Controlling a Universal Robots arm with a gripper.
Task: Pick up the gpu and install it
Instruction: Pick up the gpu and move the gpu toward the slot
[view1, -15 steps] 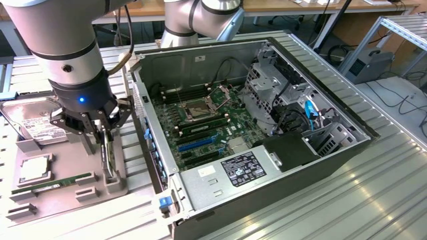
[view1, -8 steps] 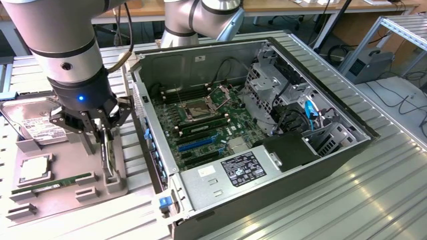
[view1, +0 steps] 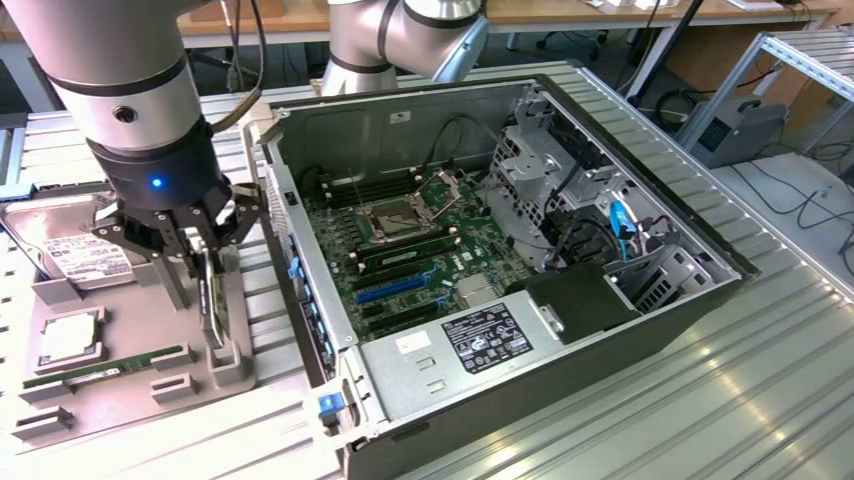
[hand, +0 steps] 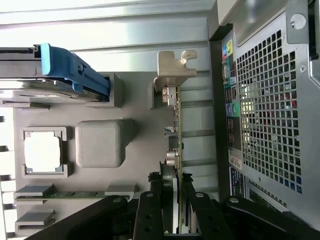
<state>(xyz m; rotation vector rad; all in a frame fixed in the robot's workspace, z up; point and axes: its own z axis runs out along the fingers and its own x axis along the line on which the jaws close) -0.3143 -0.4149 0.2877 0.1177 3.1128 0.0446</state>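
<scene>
**Claw clamped on the gpu at the parts tray**

The black, metal-fingered claw (view1: 198, 292) (hand: 172, 182) hangs from the grey-and-silver robot arm (view1: 127, 110) and points down over a grey plastic parts tray (view1: 134, 395) (hand: 137, 150). Its fingers (hand: 150, 215) are closed against both faces of the gpu (view1: 214, 322) (hand: 176, 131), a thin dark expansion card standing on edge between them. The card's silvery metal end bracket (hand: 172, 67) sits just beside a raised grey block of the tray. Whether the card's lower edge has left the tray cannot be told.

On the same tray, to the exterior view's left of the claw, lies a silver hard drive with a white label (view1: 80, 255) (hand: 45, 86), and a blue plastic rail (hand: 75, 71) runs along its side. Near it, a square silver processor chip (view1: 67, 340) (hand: 42, 152) sits in its own recess. Beside the chip, a narrow green memory stick (view1: 107, 365) (hand: 65, 193) lies in a slot. A square, textured grey pad (hand: 100, 142) stands between the chip and the card.

Just to the exterior view's right of the tray, a dark open computer case (view1: 574, 390) lies on a ribbed aluminium table (view1: 721, 400) with its open side up. Inside are a green motherboard (view1: 427, 245), a blue expansion slot (view1: 394, 285) and a silver power supply with a black label (view1: 467, 345). The case's perforated metal rear panel (hand: 270, 110) faces the card from close by.
</scene>
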